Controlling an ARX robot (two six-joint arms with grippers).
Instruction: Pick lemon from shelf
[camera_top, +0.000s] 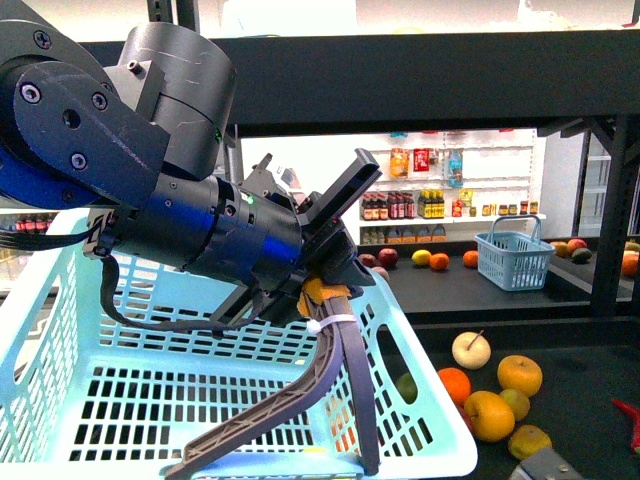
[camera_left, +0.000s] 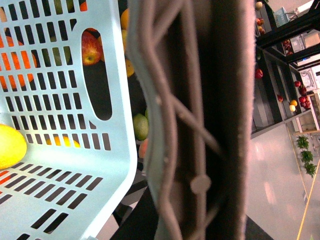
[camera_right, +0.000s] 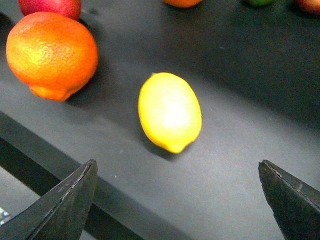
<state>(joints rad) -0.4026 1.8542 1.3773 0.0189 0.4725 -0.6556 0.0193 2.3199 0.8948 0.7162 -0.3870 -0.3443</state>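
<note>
The lemon, a small yellow oval, lies on the dark tier of the shelf in the right wrist view. My right gripper hangs open just short of it, its two dark fingertips wide apart on either side, touching nothing. In the front view the shelf is a black metal frame. My left gripper is shut on the brown-grey handle of the pale mint basket. That handle fills the left wrist view.
An orange and a red apple lie close beside the lemon. Several fruits lie on the lower tier by the basket. A small blue basket stands on the tier behind. A yellow fruit lies in the mint basket.
</note>
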